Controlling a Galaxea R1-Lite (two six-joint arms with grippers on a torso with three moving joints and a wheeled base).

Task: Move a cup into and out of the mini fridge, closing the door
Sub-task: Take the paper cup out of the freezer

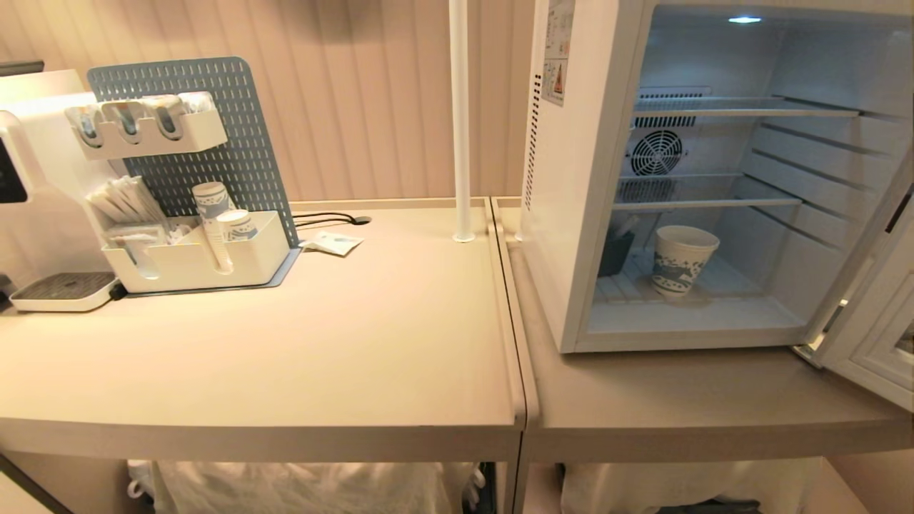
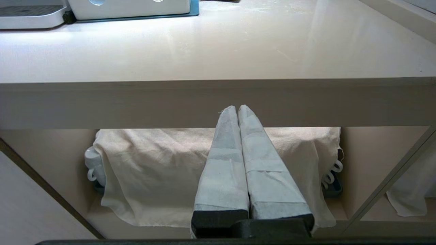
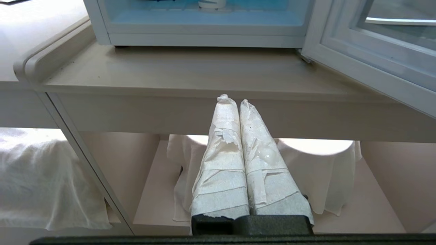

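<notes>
The white mini fridge (image 1: 571, 214) stands on the right counter, lit inside, with its door (image 1: 882, 321) swung open to the right. The cup (image 1: 682, 259), white with a blue pattern, stands upright on the fridge floor; only its base (image 3: 212, 4) shows in the right wrist view. Neither arm appears in the head view. My left gripper (image 2: 237, 108) is shut and empty, held low in front of the left counter's edge. Shut and empty too, my right gripper (image 3: 234, 101) sits below the right counter's front edge, under the fridge (image 3: 204, 34) and the door (image 3: 374, 64).
A dark tub (image 1: 615, 251) sits at the fridge's back left. On the left counter stand a white organiser (image 1: 200, 260) with stacked cups (image 1: 214, 214), a pegboard (image 1: 193, 121), a drip tray (image 1: 64, 291) and a white pole (image 1: 460, 121). Cloth-covered things (image 2: 153, 170) fill the shelves beneath.
</notes>
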